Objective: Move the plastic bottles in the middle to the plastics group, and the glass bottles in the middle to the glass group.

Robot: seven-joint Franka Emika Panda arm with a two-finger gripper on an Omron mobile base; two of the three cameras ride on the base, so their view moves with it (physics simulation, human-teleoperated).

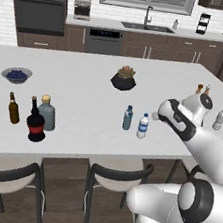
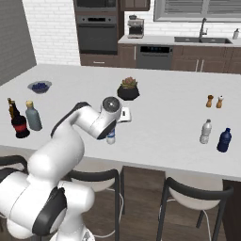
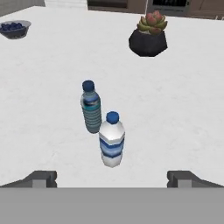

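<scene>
With the gripper [image 3: 112, 178] spread fully wide and grasping nothing, you have two plastic bottles standing upright at centre frame of the hand view: the blue bottle [image 3: 91, 107] behind, the labelled bottle [image 3: 111, 140] in front and slightly right of it, nearer the fingertips [image 3: 41, 178].

Risk 1: the two stand near each other, not touching. If you close on the labelled bottle, a finger could clip the blue one and tip it. Both look light and narrow-based, so expect easy toppling and rolling.

Risk 2: in the right base view the forearm hides most of this pair, so check finger placement from the hand view.

Risk 3: the carry is long. The plastics group sits at right of the right base view, the clear bottle [image 2: 205, 131] just beside the dark blue container [image 2: 224, 140]; a drop-off set too close could knock them.

The black bottle [image 1: 36, 122] stands at left of the left base view, in front of the flask [image 1: 47, 112] and near the brown bottle [image 1: 14, 108]; I judge the glass step done.

Containers: the bowl [image 1: 16, 74] at upper left holds dark blue berries; the black pot [image 3: 148, 42] holds a succulent. Bottle contents cannot be told.
</scene>
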